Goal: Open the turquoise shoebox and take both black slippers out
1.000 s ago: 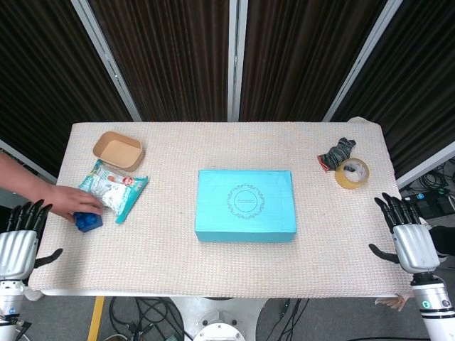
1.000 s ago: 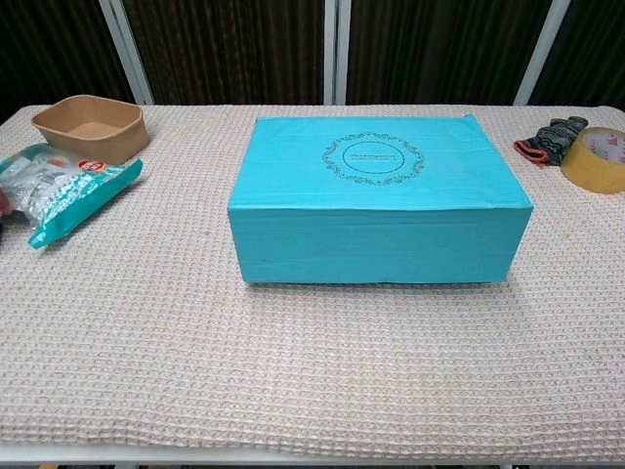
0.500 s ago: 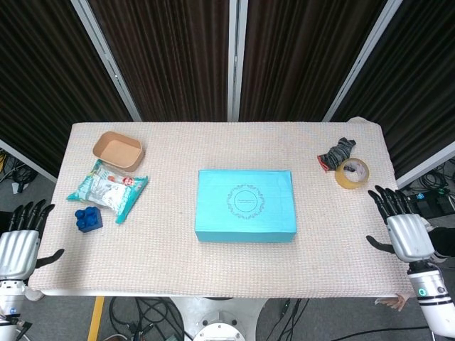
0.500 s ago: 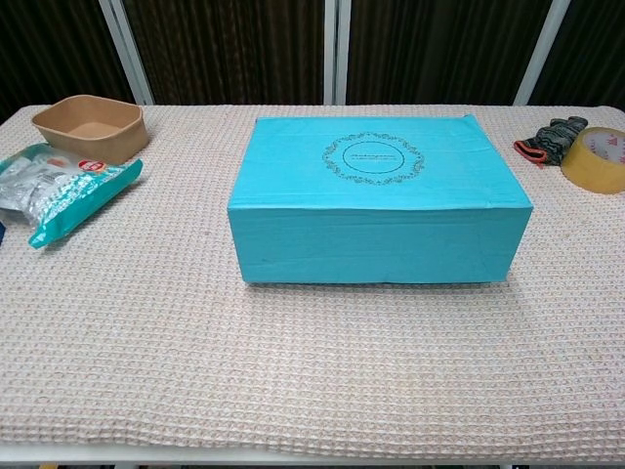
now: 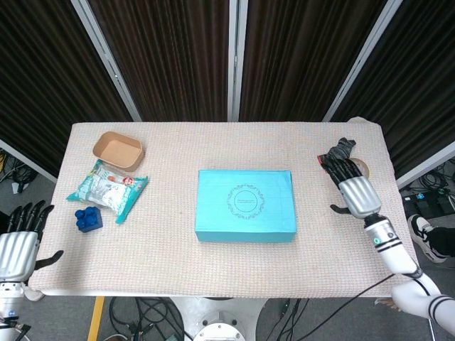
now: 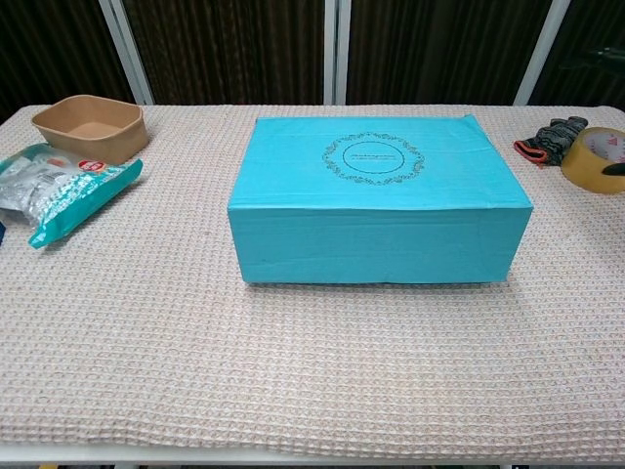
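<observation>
Waffle-weave table cover [image 5: 170, 256], dark curtains behind. Right hand [image 5: 353, 190] now over the table near the tape roll [image 6: 594, 158], fingers close together, empty; left hand [image 5: 18, 241] unmoved, open, empty. Turquoise shoebox [image 5: 244, 204] lid closed: approach only begun.

The left hand [image 5: 15, 245] was seen in the head view at the lower left corner, palm down, its dark fingers [image 5: 28, 214] spread apart and pointing away from the robot, thumb stuck out to the side; nothing was held in it. The right hand [image 5: 353, 188] was held out on its extended arm [image 5: 398, 259], fingers loosely straight and close together, thumb angled out, with nothing gripped.
</observation>
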### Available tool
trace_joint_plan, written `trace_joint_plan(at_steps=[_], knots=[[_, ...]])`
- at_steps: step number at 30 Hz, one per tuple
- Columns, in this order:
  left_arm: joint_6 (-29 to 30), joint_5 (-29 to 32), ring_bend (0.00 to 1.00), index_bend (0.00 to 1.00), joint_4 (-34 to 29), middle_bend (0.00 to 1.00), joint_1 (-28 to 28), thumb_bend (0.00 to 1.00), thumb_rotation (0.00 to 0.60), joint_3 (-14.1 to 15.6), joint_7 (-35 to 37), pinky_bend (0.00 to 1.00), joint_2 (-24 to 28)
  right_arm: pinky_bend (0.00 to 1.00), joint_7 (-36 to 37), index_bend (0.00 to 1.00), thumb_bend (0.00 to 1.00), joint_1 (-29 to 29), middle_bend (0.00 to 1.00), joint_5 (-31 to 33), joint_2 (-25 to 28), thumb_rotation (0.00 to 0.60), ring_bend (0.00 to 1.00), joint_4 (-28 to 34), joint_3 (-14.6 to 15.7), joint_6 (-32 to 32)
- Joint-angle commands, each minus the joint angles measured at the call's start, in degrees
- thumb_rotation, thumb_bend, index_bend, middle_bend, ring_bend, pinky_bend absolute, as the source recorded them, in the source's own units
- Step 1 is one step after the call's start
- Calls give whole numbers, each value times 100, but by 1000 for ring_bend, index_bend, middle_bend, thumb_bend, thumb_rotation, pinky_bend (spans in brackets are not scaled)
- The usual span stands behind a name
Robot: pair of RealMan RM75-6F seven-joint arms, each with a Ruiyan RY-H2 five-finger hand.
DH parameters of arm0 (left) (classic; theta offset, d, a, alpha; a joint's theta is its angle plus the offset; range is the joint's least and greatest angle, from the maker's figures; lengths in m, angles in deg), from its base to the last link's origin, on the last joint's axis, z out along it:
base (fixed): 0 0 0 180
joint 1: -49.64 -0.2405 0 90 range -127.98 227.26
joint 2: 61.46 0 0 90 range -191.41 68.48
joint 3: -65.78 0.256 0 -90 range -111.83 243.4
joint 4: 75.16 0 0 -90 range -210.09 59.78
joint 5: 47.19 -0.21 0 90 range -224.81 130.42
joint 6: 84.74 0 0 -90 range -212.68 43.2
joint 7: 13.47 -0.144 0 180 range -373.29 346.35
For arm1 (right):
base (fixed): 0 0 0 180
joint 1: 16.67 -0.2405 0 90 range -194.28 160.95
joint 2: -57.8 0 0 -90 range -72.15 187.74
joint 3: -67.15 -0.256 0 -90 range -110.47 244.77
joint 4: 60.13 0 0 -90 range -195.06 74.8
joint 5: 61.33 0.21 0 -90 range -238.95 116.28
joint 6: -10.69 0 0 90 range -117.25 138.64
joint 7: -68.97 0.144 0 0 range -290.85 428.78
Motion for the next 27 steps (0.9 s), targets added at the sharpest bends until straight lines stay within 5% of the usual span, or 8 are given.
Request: trace_joint_plan(at_steps=[1,7,17,27], knots=[[2,22,0,102,-24,40,-14,112,600,1,-1,21,23,0,523,0,20,-486,17,-372,-689,600,0,-779,103,27],[10,27,0,102,-16,40,-30,112,600,5,31,22,34,0,833,0,19,-729,16,-700,-1058,600,0,-1028,355,315],[-90,36,0,102,52,40,9,112,600,13,92,25,-3,0,737,0,14,-668,37,-1262,-849,600,0,-263,906,987],[-170,11,0,102,93,40,59,111,600,17,164,30,-12,0,404,0,52,-673,129,-1159,-1193,600,0,-978,952,997]])
